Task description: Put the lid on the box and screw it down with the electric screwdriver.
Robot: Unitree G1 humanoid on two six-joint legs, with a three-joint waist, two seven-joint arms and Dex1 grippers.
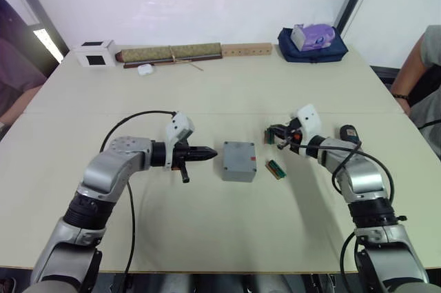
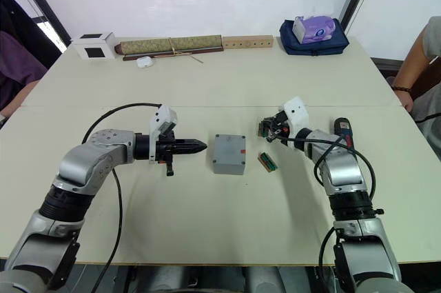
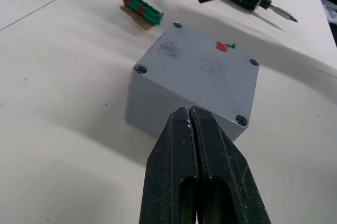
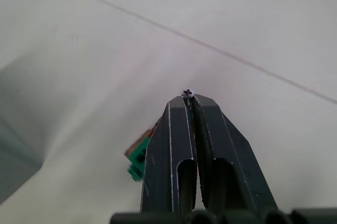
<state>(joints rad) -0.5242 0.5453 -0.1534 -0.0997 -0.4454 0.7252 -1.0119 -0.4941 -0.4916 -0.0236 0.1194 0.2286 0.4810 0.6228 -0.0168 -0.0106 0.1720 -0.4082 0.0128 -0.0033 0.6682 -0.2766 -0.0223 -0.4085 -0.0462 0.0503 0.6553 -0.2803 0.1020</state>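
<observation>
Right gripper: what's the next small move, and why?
Probably carry the screw pinched in the right gripper over to a corner hole of the lid and lower it in. The lid already sits on the box, and the holes that can be seen look empty. The electric screwdriver lies on the table beside the right arm. The left gripper is shut, just short of the box.

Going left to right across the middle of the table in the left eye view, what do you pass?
left gripper → box with its lid on → green circuit board → right gripper, pinching a screw → electric screwdriver
</observation>
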